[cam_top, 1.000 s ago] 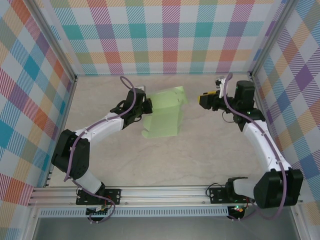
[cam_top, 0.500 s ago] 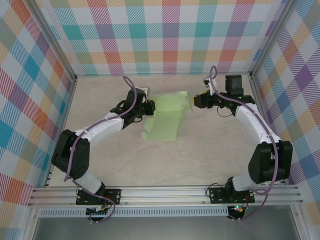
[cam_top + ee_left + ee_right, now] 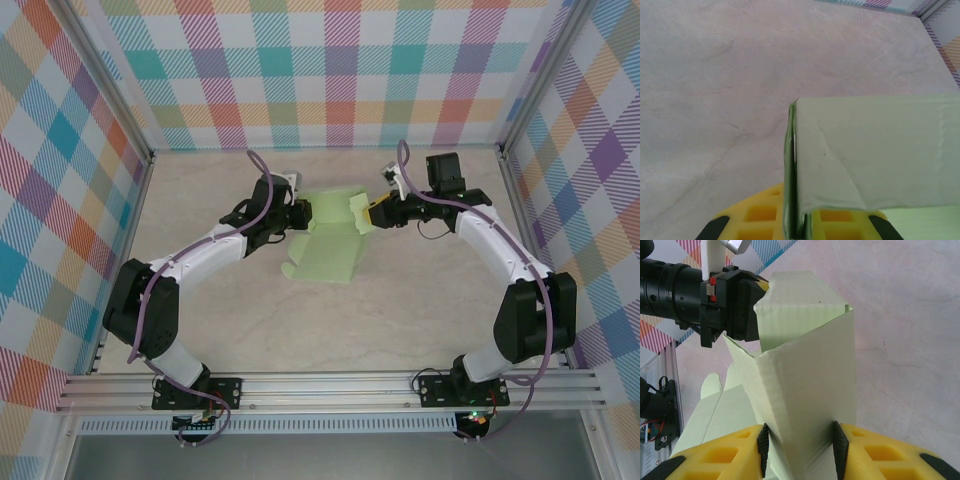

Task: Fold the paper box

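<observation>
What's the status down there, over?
Left pincer shut on pale green card box. Right pincer straddling its folded corner, grip unclear. Nothing in the way.

The table [image 3: 420, 310] under both pincers is pale and smooth. It looks like creamy stone with thin grey lines. Far behind the left pincer [image 3: 300, 214] and the right pincer [image 3: 371, 214] stands the back wall [image 3: 340, 70]. It is covered in bright checks of red, orange, blue, green and purple. The left side wall [image 3: 50, 200] stands well out from the left pincer. The right side wall [image 3: 590, 200] stands well out from the right pincer. Both have the same checks. A metal post [image 3: 110, 90] runs up the corner. On the near side, well apart from the pincers, a silver rail [image 3: 330, 392] runs along the table edge. The light is soft and even.
</observation>
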Robot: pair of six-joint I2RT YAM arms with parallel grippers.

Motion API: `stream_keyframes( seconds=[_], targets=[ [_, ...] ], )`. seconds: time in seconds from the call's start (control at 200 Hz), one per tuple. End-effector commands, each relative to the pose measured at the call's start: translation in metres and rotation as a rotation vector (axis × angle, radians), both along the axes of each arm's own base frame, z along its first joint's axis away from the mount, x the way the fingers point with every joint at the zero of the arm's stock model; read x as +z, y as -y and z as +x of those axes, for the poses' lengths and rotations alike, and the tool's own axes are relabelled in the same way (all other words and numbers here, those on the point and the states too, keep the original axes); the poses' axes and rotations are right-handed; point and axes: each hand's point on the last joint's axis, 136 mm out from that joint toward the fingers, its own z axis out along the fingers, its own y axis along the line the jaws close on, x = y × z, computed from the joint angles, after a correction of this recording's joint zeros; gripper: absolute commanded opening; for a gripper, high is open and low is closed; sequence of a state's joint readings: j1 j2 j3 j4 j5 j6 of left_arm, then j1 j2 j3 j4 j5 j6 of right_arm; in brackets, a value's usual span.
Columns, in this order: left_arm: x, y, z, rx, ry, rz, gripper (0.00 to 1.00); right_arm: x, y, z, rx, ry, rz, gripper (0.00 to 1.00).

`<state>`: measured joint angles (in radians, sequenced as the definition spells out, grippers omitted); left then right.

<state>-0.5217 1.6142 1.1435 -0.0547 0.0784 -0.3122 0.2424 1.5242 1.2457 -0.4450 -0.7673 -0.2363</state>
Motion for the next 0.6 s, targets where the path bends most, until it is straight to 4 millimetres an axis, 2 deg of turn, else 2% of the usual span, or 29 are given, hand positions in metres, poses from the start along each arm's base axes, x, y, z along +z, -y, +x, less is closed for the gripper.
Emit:
stream_keyframes(
  seconds=[0.0, 0.06, 0.17, 0.22, 0.33, 0.595],
  targets=[
    [0.025, 0.005, 0.002, -0.026, 0.049, -0.037, 0.0, 0.006, -0.005, 0.005, -0.003, 0.035, -0.004, 0.4],
    [0.025, 0.005, 0.001, -0.023, 0.048, -0.043, 0.0, -0.001, -0.004, 0.011, -0.049, 0.046, -0.048, 0.39],
    [0.023, 0.007, 0.001, -0.015, 0.04, -0.054, 0.0, -0.011, -0.006, 0.02, -0.137, 0.089, -0.11, 0.41],
    [0.021, 0.007, 0.001, -0.011, 0.035, -0.055, 0.0, -0.013, -0.007, 0.022, -0.167, 0.101, -0.11, 0.45],
    [0.019, 0.008, 0.0, 0.003, 0.028, -0.06, 0.0, -0.015, -0.007, 0.028, -0.221, 0.131, -0.121, 0.47],
    [0.017, 0.012, -0.005, 0.02, 0.028, -0.062, 0.0, -0.027, -0.007, 0.044, -0.315, 0.136, -0.186, 0.47]
  ],
)
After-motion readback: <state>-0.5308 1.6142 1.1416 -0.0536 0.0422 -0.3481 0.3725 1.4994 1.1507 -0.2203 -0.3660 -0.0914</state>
